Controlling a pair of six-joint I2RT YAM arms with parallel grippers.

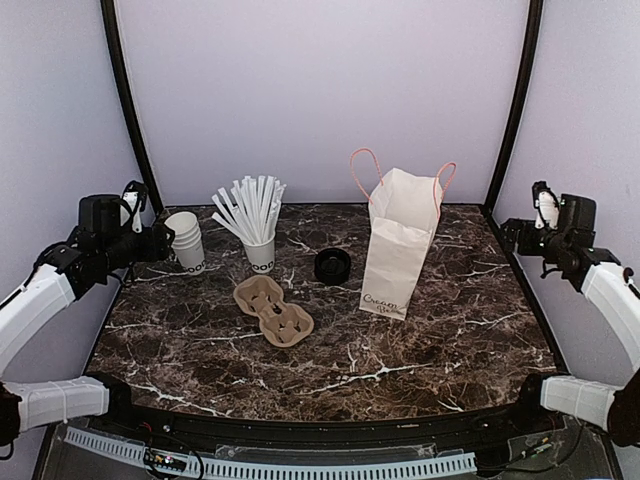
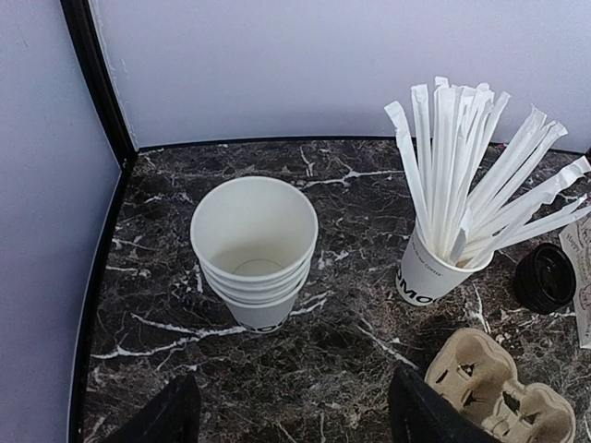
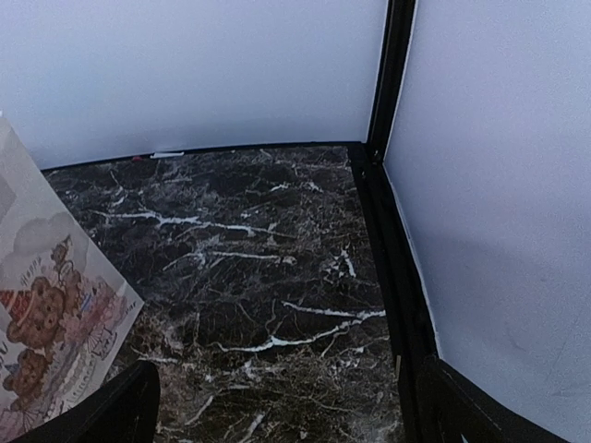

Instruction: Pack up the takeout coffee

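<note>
Left gripper point(image 2: 294, 392) first: both dark fingertips sit at the bottom edge of my wrist view, spread wide, holding nothing.

- Straight ahead of the gap, a little toward the left finger: stack of white cups point(image 2: 254, 249), lidless, upright, mouth open to me. Apart from both fingers.
- Just outside the right finger, near its tip: brown pulp cup carrier point(image 2: 499, 388), lying flat on the marble table point(image 2: 351, 203).
- Ahead of the right finger, past the carrier: straw cup point(image 2: 432, 272), upright, wrapped white straws point(image 2: 462, 157) fanning out of it.
- Further out on that same side: black dome lid point(image 2: 545, 277), lying on the marble by itself, no cup under it.

Right gripper point(image 3: 291, 392): fingers at the two bottom corners of its view, as wide as I see them, holding nothing.

- Between and ahead of them: bare marble only.
- Beyond the left finger: paper bag point(image 3: 51, 314), one printed side showing little bears. From above it stands upright, handles up.
- Outside the right finger: enclosure wall point(image 3: 499, 185), close.

The takeout coffee: I cannot tell where it is. No lidded cup shows in any of my three views, and I cannot see into the bag.
</note>
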